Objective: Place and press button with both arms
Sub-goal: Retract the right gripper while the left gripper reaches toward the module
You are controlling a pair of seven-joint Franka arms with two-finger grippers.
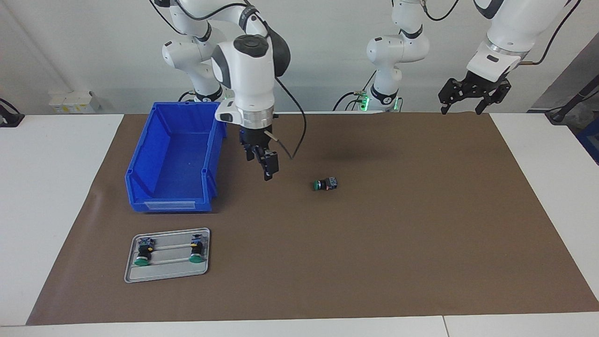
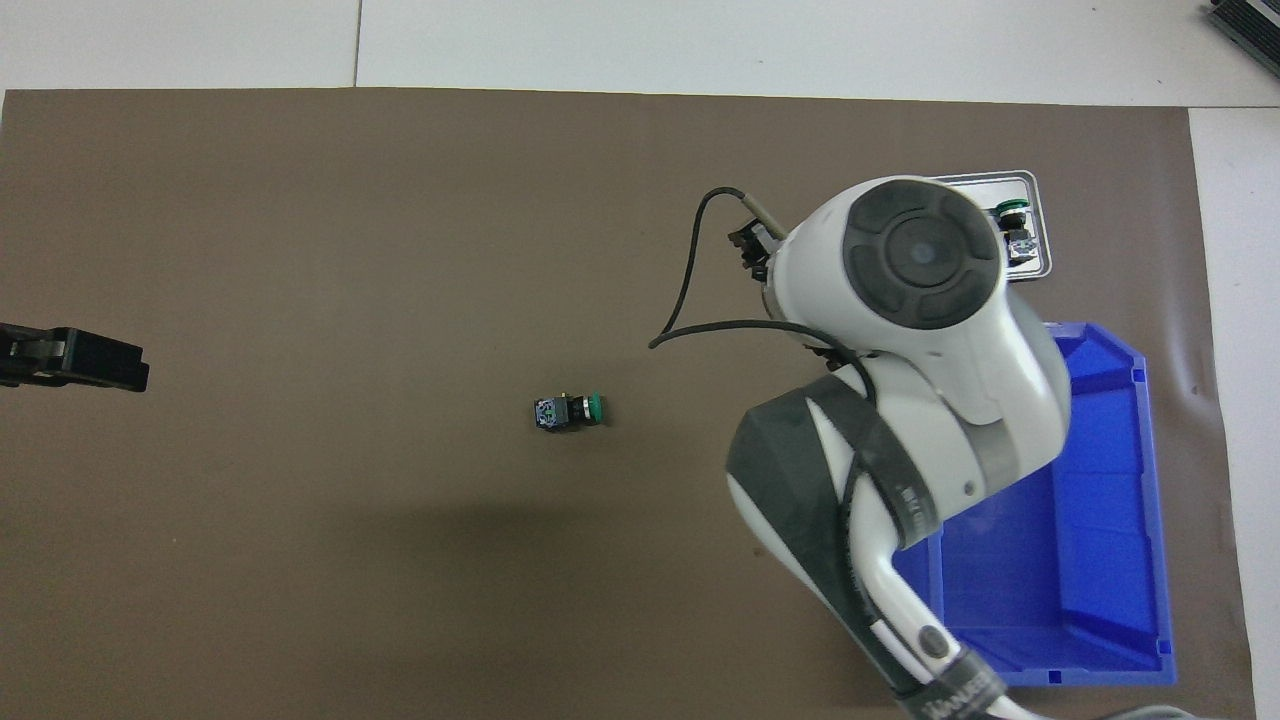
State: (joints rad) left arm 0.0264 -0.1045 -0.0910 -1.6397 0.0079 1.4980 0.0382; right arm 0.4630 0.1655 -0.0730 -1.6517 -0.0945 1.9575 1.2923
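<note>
One button (image 1: 326, 184) with a green cap lies on its side on the brown mat near the middle; it also shows in the overhead view (image 2: 569, 410). My right gripper (image 1: 265, 164) hangs above the mat between the blue bin and this button, apart from it, with nothing visible in it. In the overhead view the right arm's own wrist hides it. My left gripper (image 1: 472, 97) is open and empty, raised over the mat's edge at the left arm's end, where it waits; its tip shows in the overhead view (image 2: 75, 358).
A blue bin (image 1: 140, 154) stands on the mat at the right arm's end, seemingly empty. A grey tray (image 1: 166, 274), farther from the robots than the bin, holds two more green-capped buttons (image 1: 142, 252) (image 1: 198, 248). The tray's rim also shows in the overhead view (image 2: 1040, 190).
</note>
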